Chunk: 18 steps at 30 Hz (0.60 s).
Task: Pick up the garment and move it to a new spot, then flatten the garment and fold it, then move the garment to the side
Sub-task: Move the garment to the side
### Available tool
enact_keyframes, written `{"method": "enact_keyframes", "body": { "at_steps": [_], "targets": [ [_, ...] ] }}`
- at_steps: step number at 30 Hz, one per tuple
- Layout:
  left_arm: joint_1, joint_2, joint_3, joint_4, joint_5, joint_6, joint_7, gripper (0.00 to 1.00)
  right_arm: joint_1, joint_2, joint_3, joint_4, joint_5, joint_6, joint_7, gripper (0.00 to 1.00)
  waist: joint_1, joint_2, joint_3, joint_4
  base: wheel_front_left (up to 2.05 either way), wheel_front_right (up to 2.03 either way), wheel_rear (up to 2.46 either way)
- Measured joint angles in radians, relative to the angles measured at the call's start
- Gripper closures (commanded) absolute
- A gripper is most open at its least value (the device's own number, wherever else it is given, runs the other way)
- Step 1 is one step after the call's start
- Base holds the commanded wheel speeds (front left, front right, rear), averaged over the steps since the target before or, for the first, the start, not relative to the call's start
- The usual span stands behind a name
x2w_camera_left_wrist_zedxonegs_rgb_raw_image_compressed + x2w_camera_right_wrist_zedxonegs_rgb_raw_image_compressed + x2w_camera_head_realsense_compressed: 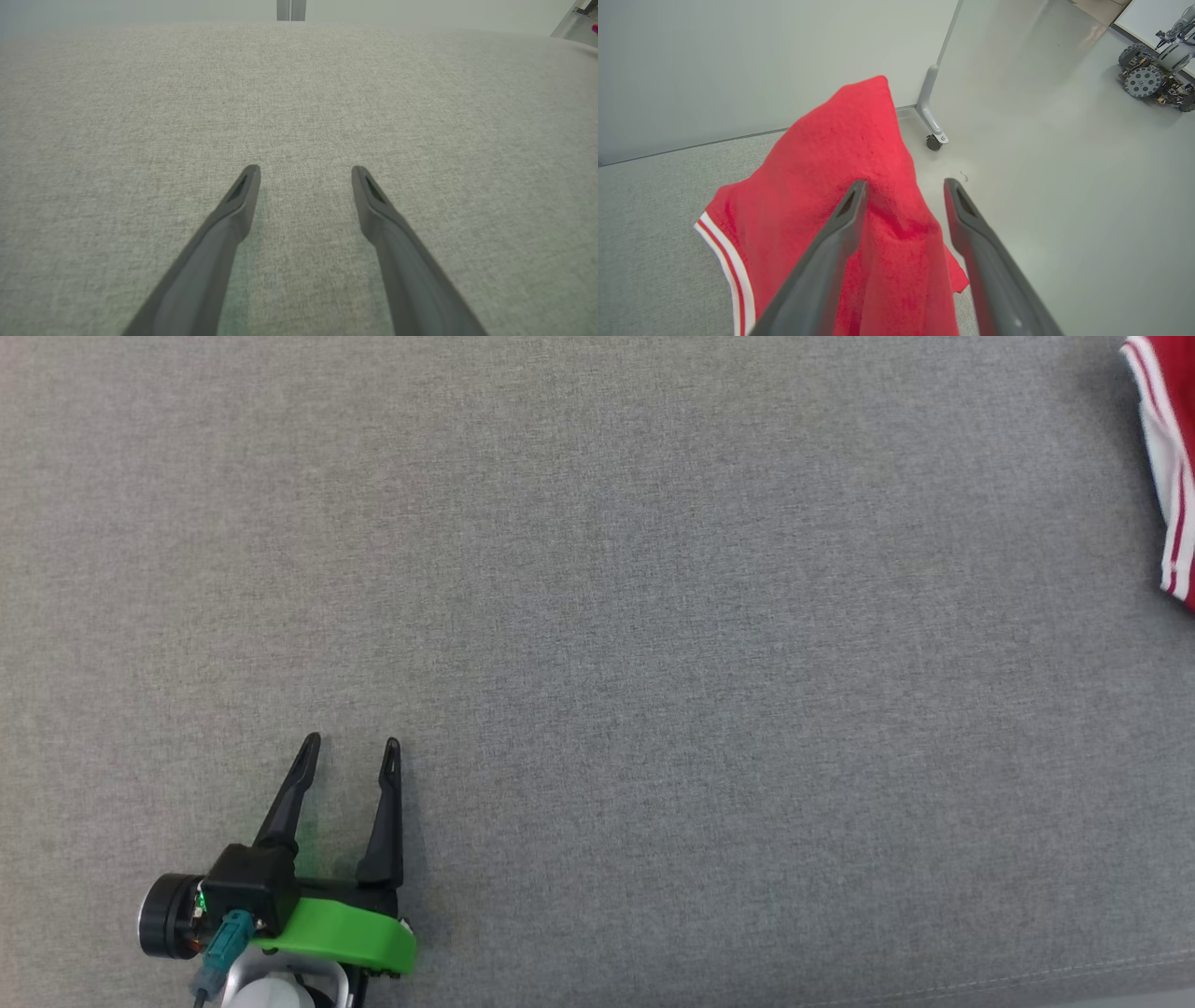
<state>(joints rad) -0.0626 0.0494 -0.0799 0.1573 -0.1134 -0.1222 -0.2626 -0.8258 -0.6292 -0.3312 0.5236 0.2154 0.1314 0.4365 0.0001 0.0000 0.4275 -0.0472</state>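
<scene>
My left gripper (351, 742) sits over the grey fabric surface (653, 616), fingers spread. My right gripper (906, 183), also spread, hovers above the red garment (822, 186) at the surface's right edge, beside pale floor (1064, 210).

Red garment (1178, 476) with white-and-red striped trim lies rumpled at two o'clock, at the grey surface's (597, 616) edge.

The grey padded surface (597, 616) is lying bare across its whole middle, leaving a gripper free passage there. The left gripper (351, 742) is occupying the lower left corner, and the red garment (1167, 476) is lying bunched at the far right edge. Beyond that edge a caster leg (931, 116) is standing on the floor (1064, 196)
</scene>
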Motion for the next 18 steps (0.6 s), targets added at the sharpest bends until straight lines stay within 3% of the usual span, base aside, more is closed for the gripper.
{"method": "enact_keyframes", "body": {
  "at_steps": [7,18],
  "targets": [
    [0.002,0.0,-0.005,0.007,-0.014,0.007,0.0,0.0,0.025,-0.012,-0.041,0.001,-0.163,0.0,-0.121,0.0,0.0,0.0,-0.025,0.008,0.0,0.0,0.0],
    [0.058,0.0,0.007,-0.035,-0.042,0.027,0.0,0.0,0.272,0.147,-0.005,-0.159,-0.209,0.0,-0.432,0.0,-0.0001,0.0,-0.148,0.01,0.0,0.0,0.0]
  ]
}}
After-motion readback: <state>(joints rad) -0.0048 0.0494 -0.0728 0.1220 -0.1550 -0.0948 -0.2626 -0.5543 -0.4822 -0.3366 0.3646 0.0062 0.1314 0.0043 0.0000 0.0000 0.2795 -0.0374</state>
